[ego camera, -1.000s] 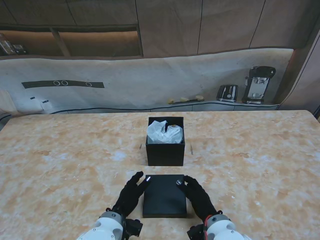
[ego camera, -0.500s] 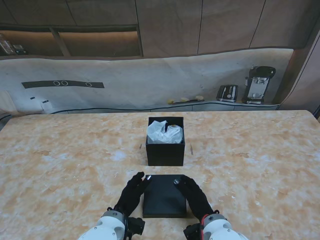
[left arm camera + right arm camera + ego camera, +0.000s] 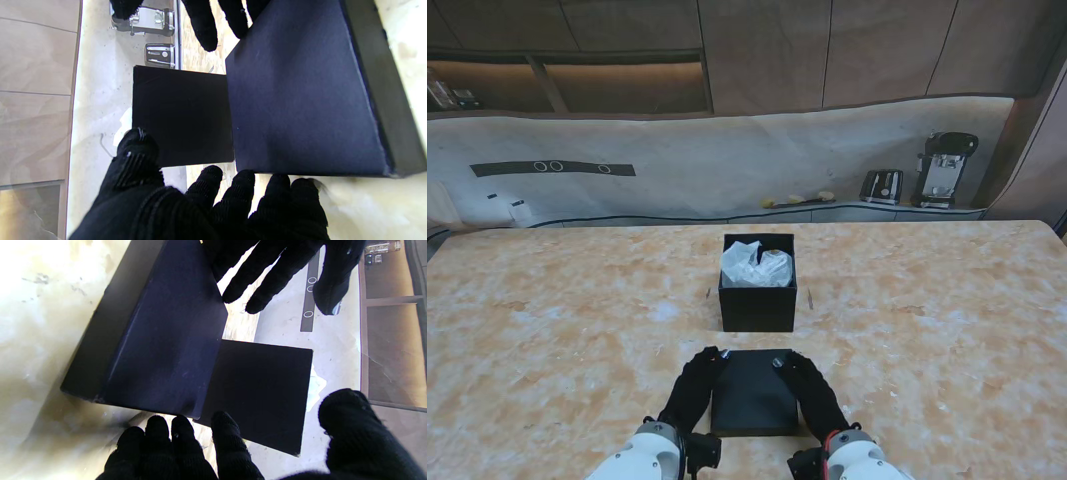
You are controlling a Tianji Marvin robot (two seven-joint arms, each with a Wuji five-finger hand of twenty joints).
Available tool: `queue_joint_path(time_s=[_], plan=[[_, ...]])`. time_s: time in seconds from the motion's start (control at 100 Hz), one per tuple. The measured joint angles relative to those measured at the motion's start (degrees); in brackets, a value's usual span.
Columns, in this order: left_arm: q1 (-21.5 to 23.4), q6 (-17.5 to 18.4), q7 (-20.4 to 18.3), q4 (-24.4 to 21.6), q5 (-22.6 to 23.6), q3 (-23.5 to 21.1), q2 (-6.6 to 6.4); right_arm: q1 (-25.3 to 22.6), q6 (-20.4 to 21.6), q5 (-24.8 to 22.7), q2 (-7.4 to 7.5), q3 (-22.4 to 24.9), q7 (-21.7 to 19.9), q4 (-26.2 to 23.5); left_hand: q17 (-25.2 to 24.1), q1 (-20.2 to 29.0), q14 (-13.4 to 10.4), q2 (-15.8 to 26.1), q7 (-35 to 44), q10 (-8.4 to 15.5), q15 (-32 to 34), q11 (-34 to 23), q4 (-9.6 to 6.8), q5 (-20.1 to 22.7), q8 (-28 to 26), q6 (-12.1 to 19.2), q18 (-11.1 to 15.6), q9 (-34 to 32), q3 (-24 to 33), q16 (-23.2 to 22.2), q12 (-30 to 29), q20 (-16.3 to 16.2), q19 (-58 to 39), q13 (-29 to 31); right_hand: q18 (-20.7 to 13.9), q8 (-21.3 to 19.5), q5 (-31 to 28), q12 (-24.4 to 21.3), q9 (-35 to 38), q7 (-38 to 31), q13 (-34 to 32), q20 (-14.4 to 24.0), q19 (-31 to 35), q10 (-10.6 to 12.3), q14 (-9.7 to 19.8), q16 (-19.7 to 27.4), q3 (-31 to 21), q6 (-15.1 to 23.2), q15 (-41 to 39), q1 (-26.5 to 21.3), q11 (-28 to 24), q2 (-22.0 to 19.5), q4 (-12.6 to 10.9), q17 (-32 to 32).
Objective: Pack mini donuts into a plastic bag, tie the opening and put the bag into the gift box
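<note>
The black gift box (image 3: 757, 308) stands open at the table's middle with the white plastic bag (image 3: 755, 265) inside it. Its flat black lid (image 3: 754, 392) lies on the table nearer to me. My left hand (image 3: 692, 390) is at the lid's left edge and my right hand (image 3: 810, 393) at its right edge, fingers spread and touching the sides. In the left wrist view my fingertips (image 3: 247, 180) meet the lid (image 3: 300, 100) edge, with the box (image 3: 180, 113) beyond. The right wrist view shows the lid (image 3: 166, 340), the box (image 3: 260, 390) and my fingertips (image 3: 180, 426) at the edge. The donuts are hidden.
The marble table (image 3: 557, 330) stretches wide on both sides of the box. A toaster (image 3: 882, 185) and a coffee machine (image 3: 944, 168) stand on the back counter, off the table.
Both hands have drawn very slightly inward against the lid's sides. The lid still lies flat, shifted very slightly to the left.
</note>
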State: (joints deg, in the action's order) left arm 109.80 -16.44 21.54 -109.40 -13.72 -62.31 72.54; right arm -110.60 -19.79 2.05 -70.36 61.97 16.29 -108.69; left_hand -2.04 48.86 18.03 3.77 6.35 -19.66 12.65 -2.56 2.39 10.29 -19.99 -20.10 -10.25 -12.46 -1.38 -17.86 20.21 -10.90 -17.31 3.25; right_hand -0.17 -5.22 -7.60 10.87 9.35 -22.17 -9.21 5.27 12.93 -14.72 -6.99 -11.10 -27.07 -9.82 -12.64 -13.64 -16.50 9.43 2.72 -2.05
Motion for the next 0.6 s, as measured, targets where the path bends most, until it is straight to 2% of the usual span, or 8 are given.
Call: queue_joint_path(time_s=[0.11,0.13,0.24,0.47,0.6], plan=[[0.02,0.71,0.86,-0.17,-3.42,0.03,0.24,-0.10,0.00,0.82,-0.16,-0.12,0.64,-0.10,-0.06,1.38,0.28,0.00,0.67,0.10,-1.58,0.63,0.00,0.09,0.00,0.00,0.00,0.03,0.00,0.46,0.00,0.00,-0.07,-0.28,-0.13,0.07,0.01,0.01,-0.62,-0.30,0.32,0.06,0.00,0.00,0.07,0.00,-0.63,0.01,-0.26,0.00,1.47,-0.03,0.00,0.00],[0.04,1.36,0.86,-0.14,-4.02,0.04,0.24,-0.13,0.00,0.95,-0.18,-0.12,0.73,-0.13,-0.55,1.38,1.02,0.00,1.01,-0.44,-2.19,0.63,0.00,0.09,0.00,0.00,-0.45,0.03,0.00,0.67,0.00,0.00,-0.09,-0.75,-0.14,0.08,0.01,-0.02,-0.64,-0.37,0.52,0.19,0.00,0.00,0.07,0.00,-0.70,0.01,-0.31,0.00,1.88,-0.03,0.00,0.01],[0.19,6.08,0.46,0.46,-7.73,-0.05,0.15,-0.36,-0.17,1.79,-0.27,-0.06,1.21,-0.43,-1.60,1.91,1.07,0.00,2.78,-0.38,-3.03,0.50,0.00,0.09,0.00,0.34,-0.43,-0.06,0.01,1.05,0.00,0.00,0.69,-1.68,-0.16,0.46,0.02,-0.03,-2.39,-0.42,1.66,0.88,0.00,0.00,0.02,0.80,-0.98,0.01,0.27,0.00,3.53,-0.05,0.00,0.02],[0.62,5.75,-0.53,0.62,-7.03,-0.24,-0.08,-0.88,-0.19,4.82,-0.63,0.00,2.61,-1.14,-1.62,3.98,1.07,0.00,5.73,-0.36,-3.53,0.00,0.00,0.09,0.00,0.36,-0.43,-1.44,0.03,1.08,0.00,0.00,0.41,-1.70,0.04,0.80,0.02,-0.02,-2.41,-0.99,2.36,1.57,0.01,0.20,-0.07,0.84,-2.20,0.01,1.04,0.00,3.54,0.41,0.00,-0.14],[1.08,5.58,-0.27,0.16,-7.90,-0.48,-0.08,-1.37,-0.03,4.92,-0.74,-0.02,2.81,-1.55,-1.68,4.04,0.96,0.00,6.30,-0.37,-3.53,-0.07,0.00,0.09,0.00,0.36,-0.38,-2.14,0.03,1.08,0.00,0.00,0.20,-1.68,0.88,0.83,0.02,-0.03,-2.41,-1.48,2.49,2.25,0.07,0.20,-0.62,0.84,-3.46,0.01,1.12,0.00,3.54,0.41,0.00,-0.70]])
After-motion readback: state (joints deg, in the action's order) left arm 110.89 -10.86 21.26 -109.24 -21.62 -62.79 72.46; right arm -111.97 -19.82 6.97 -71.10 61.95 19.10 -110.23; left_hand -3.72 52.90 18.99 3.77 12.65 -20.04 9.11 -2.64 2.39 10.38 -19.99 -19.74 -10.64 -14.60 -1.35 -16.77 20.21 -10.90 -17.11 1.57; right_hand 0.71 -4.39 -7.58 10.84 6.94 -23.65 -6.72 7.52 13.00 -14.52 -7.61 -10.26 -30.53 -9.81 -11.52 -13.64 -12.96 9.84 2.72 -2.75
